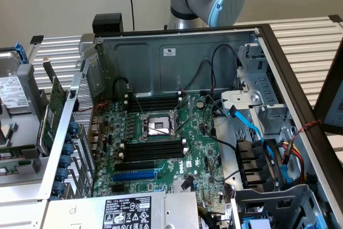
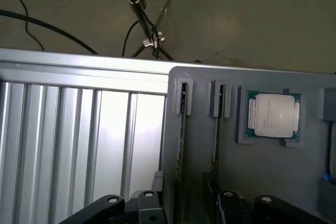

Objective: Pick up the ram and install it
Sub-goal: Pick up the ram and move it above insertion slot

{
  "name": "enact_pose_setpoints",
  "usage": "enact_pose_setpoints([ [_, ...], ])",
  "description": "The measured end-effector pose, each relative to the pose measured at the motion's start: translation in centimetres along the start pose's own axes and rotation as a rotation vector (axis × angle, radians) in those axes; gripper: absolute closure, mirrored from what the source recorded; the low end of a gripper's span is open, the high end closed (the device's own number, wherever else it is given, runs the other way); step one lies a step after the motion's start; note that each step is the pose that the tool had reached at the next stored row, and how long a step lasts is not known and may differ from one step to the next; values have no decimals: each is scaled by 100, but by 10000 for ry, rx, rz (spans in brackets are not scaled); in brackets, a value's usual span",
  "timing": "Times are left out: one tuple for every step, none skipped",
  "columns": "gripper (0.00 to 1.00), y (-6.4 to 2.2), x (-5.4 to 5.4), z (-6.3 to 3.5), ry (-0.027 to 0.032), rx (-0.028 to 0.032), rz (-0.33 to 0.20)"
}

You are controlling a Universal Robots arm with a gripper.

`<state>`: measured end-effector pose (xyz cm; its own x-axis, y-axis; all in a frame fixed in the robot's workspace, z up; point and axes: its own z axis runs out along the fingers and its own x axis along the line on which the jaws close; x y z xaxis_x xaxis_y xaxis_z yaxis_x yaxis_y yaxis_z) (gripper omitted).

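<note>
End effector (image 2: 186, 208) hangs partly open, gripping nothing, over the grey tray (image 2: 310, 171); ram (image 2: 181, 129) stands on edge in the slot along that tray's edge next to the slatted tabletop (image 2: 79, 140). Farther along, a processor (image 2: 273, 116) lies in its pocket.

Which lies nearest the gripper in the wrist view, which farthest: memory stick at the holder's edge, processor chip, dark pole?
1. Memory stick: at the holder's edge, by the gripper.
2. Processor chip: in the holder's recess.
3. Dark pole: beyond the table edge.
</note>
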<state>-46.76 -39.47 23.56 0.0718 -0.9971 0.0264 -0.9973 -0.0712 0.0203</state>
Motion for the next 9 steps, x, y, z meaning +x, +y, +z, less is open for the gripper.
enact_pose_setpoints([
  [58, -2, 0, 18, 0, -1, 0],
  [58, -4, 0, 36, 0, 0, 0],
  [58, -9, 0, 54, -1, 0, -1],
  [58, -20, 1, 73, 0, 0, -2],
  [58, -38, 2, 90, 0, -1, -2],
  [58, -59, 2, 108, 0, 0, 0],
  [58, -71, 2, 128, -1, 1, -1],
  [58, -75, 2, 145, 0, 1, -1],
  [58, -75, 1, 162, -2, 0, -1],
])
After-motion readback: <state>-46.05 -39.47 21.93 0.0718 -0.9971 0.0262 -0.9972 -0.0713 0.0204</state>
